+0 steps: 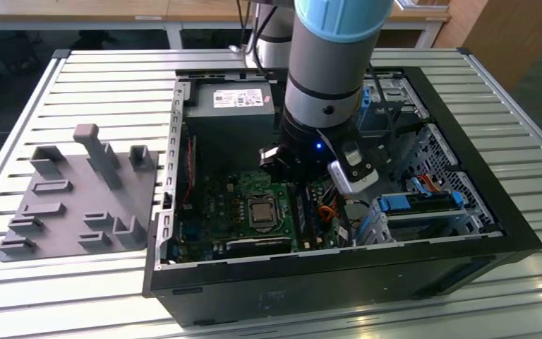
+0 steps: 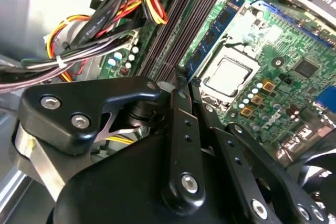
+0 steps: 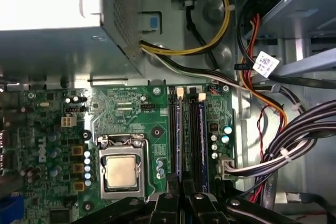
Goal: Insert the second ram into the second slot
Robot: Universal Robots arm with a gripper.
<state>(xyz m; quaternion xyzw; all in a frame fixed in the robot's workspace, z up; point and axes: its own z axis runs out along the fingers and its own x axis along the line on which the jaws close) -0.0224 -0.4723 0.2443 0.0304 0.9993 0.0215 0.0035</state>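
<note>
The second ram (image 2: 212, 38) is a thin blue stick held on edge between my gripper's fingers above the memory slots, and it is also seen from above (image 3: 178, 140). My gripper (image 2: 184, 85) reaches down inside the open computer case (image 1: 497, 233), its black fingers (image 2: 176, 129) close together on either side of the stick's near end. From above, the gripper (image 3: 182, 187) sits in line with the slots. Dark neighbouring slots (image 3: 195, 135) run parallel beside it. The gripper shows at the end of the arm in the exterior view.
The power supply (image 1: 229, 106) stands just behind the motherboard (image 3: 136, 114). Bundled cables (image 2: 105, 24) crowd the side of the slots away from the processor. Blue drive-bay brackets (image 1: 422, 201) sit on the exterior view's right. A grey fixture plate (image 1: 82, 198) lies outside the case.
</note>
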